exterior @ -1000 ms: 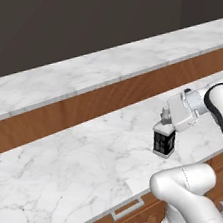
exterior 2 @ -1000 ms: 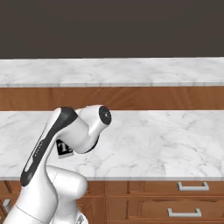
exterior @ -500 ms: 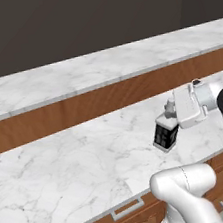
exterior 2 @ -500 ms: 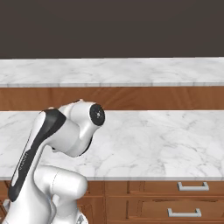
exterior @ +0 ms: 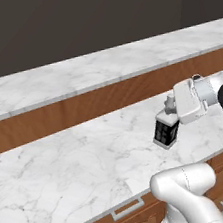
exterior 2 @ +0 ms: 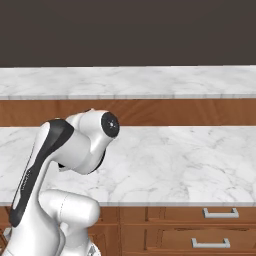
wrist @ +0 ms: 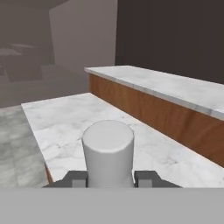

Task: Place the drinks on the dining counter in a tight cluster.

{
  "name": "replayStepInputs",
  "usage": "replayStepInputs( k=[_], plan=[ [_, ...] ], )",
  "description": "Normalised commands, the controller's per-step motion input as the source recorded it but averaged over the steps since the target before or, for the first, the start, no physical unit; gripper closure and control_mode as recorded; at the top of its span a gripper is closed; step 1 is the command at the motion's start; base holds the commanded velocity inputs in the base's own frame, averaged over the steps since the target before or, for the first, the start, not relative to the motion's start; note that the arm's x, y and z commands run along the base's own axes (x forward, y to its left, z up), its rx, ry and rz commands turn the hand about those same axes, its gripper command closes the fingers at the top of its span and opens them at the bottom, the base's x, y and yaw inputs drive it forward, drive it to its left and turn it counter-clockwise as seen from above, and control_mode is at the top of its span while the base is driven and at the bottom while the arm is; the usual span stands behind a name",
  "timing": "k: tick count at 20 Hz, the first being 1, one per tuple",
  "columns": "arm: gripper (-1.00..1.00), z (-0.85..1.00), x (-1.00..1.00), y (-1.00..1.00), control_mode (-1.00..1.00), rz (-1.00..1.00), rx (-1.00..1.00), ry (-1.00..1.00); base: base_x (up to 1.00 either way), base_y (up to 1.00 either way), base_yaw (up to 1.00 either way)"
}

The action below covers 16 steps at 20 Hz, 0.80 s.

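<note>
One small dark square bottle (exterior: 166, 131) is showing, its single pale grey cap (wrist: 108, 148) sticking up between the gripper tips. I'm counting two marble surfaces lying side by side: one dining counter (exterior: 77, 73) standing higher at the back over one run of brown wood panel (exterior: 82, 105), and one lower marble-topped cabinet counter (exterior: 66, 166) sitting in front. Along the cabinet fronts, three silver handles are showing from the left base view (exterior: 128, 210) and three from the right base view (exterior 2: 219, 213). One white robot arm (exterior 2: 60, 160) is reaching over it all.
</note>
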Motion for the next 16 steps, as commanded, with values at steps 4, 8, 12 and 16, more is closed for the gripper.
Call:
replayStepInputs(
  k=[4, 8, 12, 16],
  plan=[
    [1.00, 0.00, 0.00, 0.00, -1.00, 0.00, 0.00, 0.00, 0.00, 0.00, 0.00],
    [1.00, 0.00, 0.00, 0.00, 1.00, 0.00, 0.00, 0.00, -0.56, -0.35, -0.08],
    [1.00, 0.00, 0.00, 0.00, 1.00, 0.00, 0.00, 0.00, -0.72, -0.13, -0.33],
    [1.00, 0.00, 0.00, 0.00, 1.00, 0.00, 0.00, 0.00, -0.05, 0.05, -0.61]
  ],
)
